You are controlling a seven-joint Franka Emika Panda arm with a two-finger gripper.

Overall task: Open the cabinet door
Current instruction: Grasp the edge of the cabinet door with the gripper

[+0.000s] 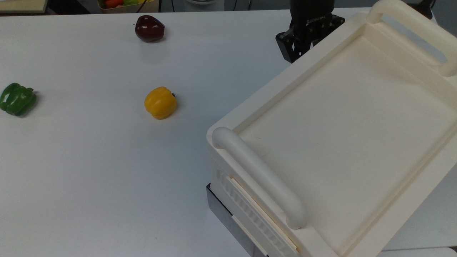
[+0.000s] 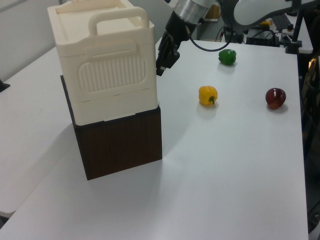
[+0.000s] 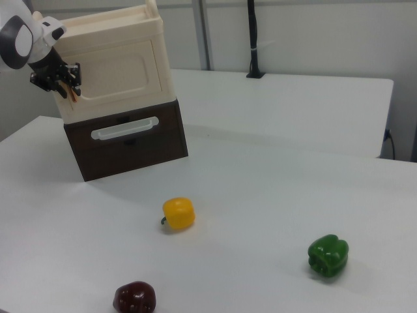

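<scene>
Door (image 3: 117,73), cream, flat, on the cream cabinet (image 3: 98,29). It fills the cabinet's front face in the right view, at the far left of the table (image 3: 293,182).

- Condition: shut. The panel lies flush in its frame, and no gap or dark interior shows along any edge.
- Handle (image 3: 71,93): slim copper-brown strip, upright, near the right view's left edge of the door.
- Gripper (image 3: 65,81): black, at the handle, level with its upper part, pointing in at the door's edge. In the top view it sits tucked against the cabinet's far corner, partly under the top rim. In the left view it is just beside the cabinet's right corner. Contact with the handle looks likely but cannot be confirmed.
- Grip state: partly open at the handle; whether the fingers are closing cannot be told.
- Progress, as a judgement: the approach looks finished or nearly so. Securing the handle and swinging the door outward on its hinge are both left to do, so none of the opening itself is done.
- Base under the cabinet: dark brown drawer box (image 3: 130,153) with a pale bar pull (image 3: 124,128), closed.
- Yellow pepper (image 3: 178,213): mid-table, well apart from the cabinet.
- Green pepper (image 3: 328,256): near right in the right view.
- Dark red apple (image 3: 134,298): at the near edge in the right view.
- All three lie away from the door's likely swing.
</scene>
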